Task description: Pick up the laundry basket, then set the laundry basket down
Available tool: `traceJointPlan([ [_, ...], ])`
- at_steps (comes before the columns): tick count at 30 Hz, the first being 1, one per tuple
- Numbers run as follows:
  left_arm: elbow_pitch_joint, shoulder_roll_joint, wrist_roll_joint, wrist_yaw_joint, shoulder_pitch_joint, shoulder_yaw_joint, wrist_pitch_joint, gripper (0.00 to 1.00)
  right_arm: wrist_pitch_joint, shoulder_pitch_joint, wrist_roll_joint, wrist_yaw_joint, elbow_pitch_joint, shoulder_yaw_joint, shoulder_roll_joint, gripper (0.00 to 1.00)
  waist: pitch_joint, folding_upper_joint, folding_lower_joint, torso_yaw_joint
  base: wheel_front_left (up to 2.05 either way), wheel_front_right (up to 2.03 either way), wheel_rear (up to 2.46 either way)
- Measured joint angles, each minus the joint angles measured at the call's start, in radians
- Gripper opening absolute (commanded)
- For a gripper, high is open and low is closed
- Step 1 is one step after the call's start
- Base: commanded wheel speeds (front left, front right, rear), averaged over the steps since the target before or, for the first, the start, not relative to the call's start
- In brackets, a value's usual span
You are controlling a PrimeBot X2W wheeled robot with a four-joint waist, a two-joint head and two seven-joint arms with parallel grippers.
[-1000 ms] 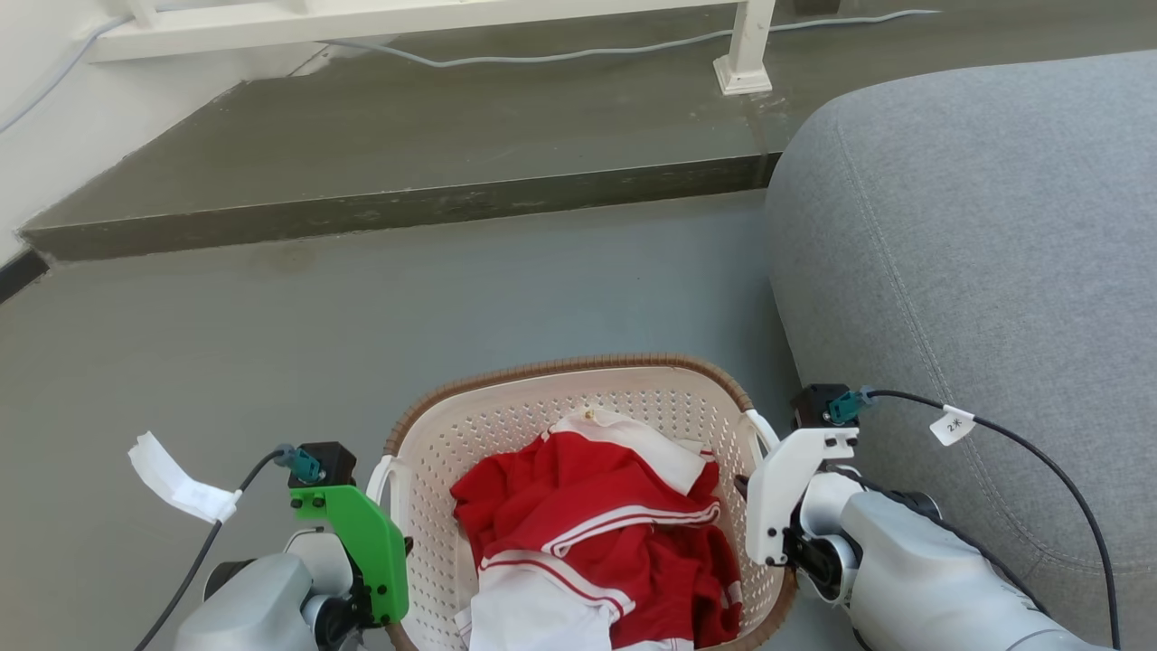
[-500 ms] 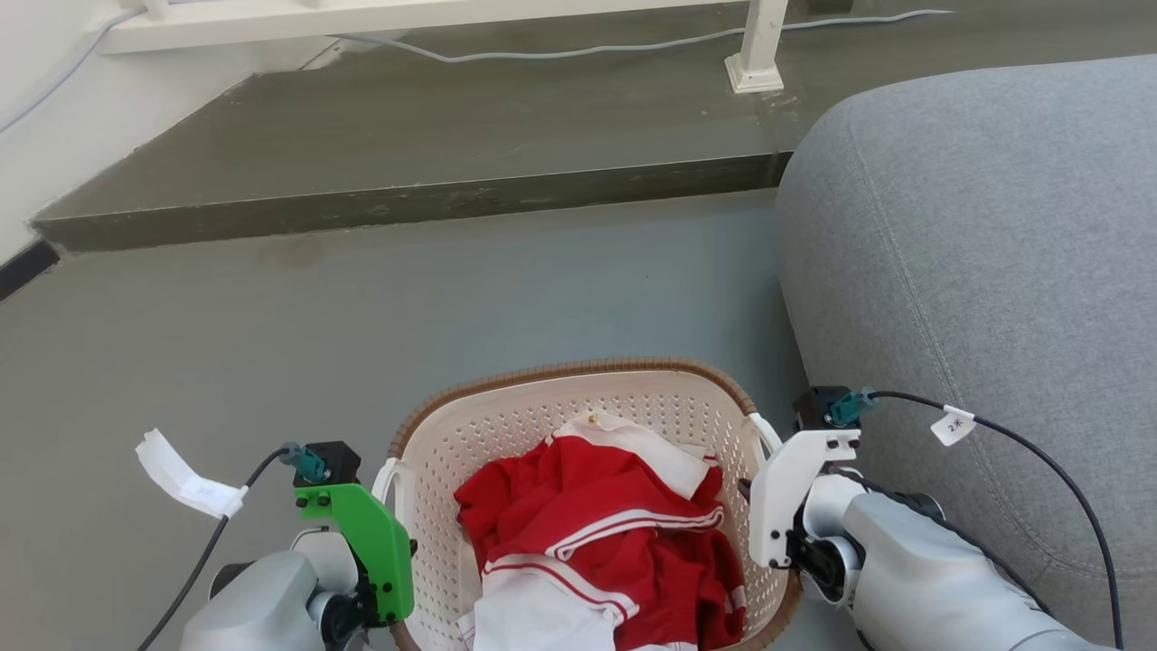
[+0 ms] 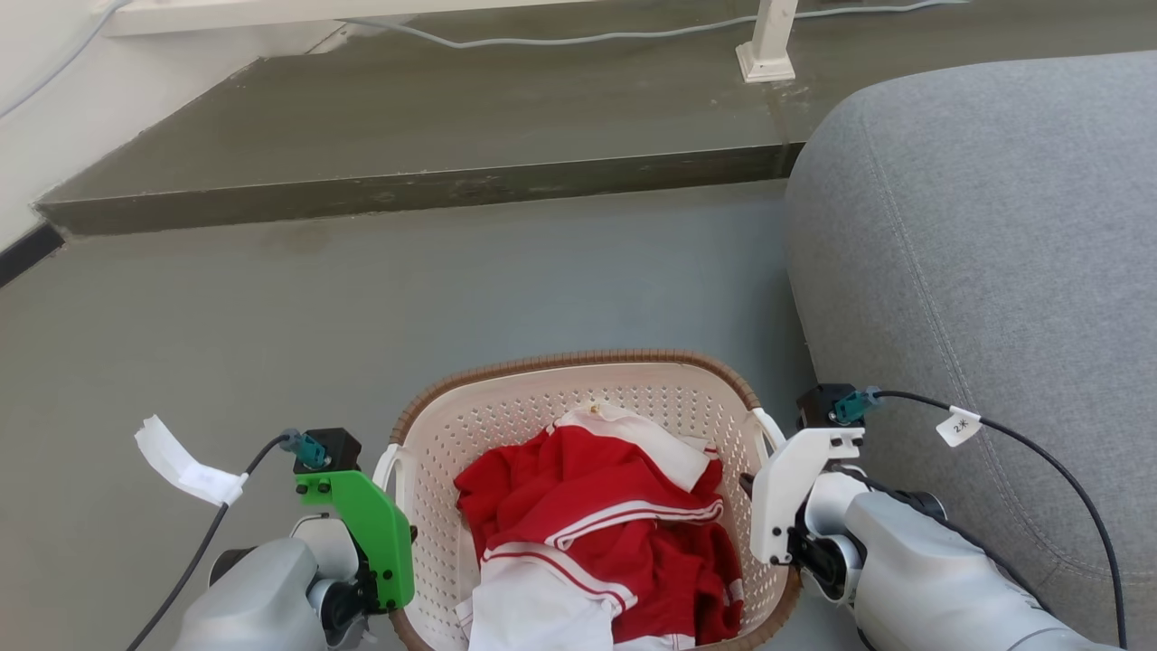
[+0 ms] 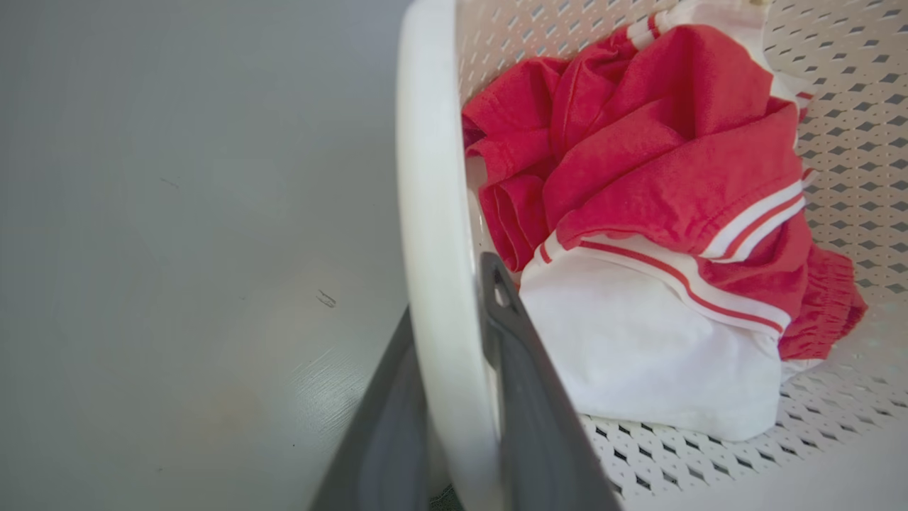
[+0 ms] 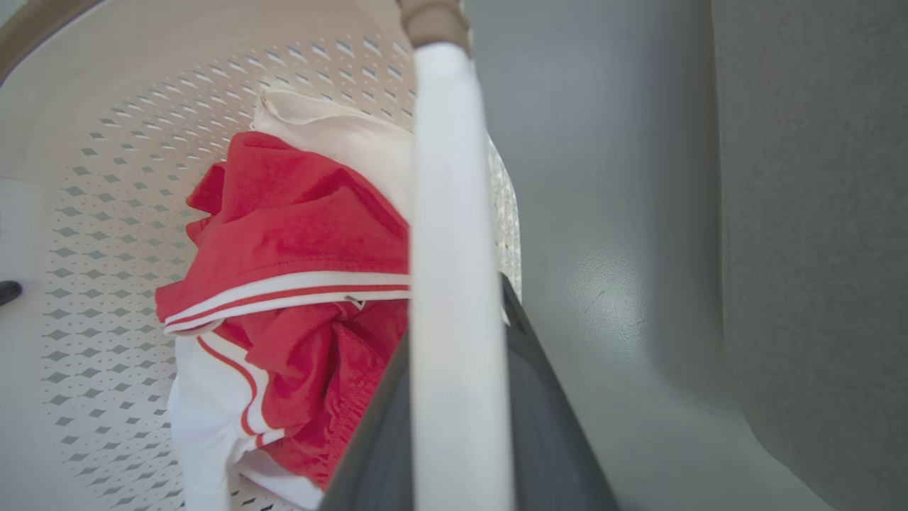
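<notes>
Two grippers, one laundry basket point(image 3: 578, 363), one load of cloth.

Laundry basket: cream-white, perforated, brown woven-look rim. Upright at 6 o'clock in the head view, just beside the grey sofa point(image 3: 976, 226) at 3 o'clock. Contact with the grey floor point(image 3: 271, 325) beneath: cannot tell.

Left gripper point(image 4: 450, 291): at the basket's 9 o'clock side. Jaws pinching the white left handle point(image 4: 425, 163), one dark finger outside it, the other on the basket side.

Right gripper point(image 5: 454, 312): at the basket's 3 o'clock side, between basket and sofa. Jaws pinching the white right handle point(image 5: 450, 177) in the same fashion.

Contents: crumpled red-and-white garment point(image 3: 587, 515), heaped from the basket's centre toward its 6 o'clock edge.

Surroundings, head view: raised dark step point(image 3: 452, 108) at 12 o'clock; pale cable point(image 3: 542, 39) lying along it; white post point(image 3: 768, 50) at 1 o'clock; white paper tag point(image 3: 181, 463) on the left arm's lead at 8 o'clock.
</notes>
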Motion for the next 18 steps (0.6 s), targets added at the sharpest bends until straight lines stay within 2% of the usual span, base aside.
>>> traceJointPlan([
  [18, 0.001, 0.0, -0.001, 0.0, 0.0, -0.005, 0.0, 0.0, -0.013, -0.002, 0.028, 0.0, 0.006, 0.022, 0.0, 0.0, 0.008, 0.0, 0.0, 0.007, 0.0, 0.0, 0.0],
])
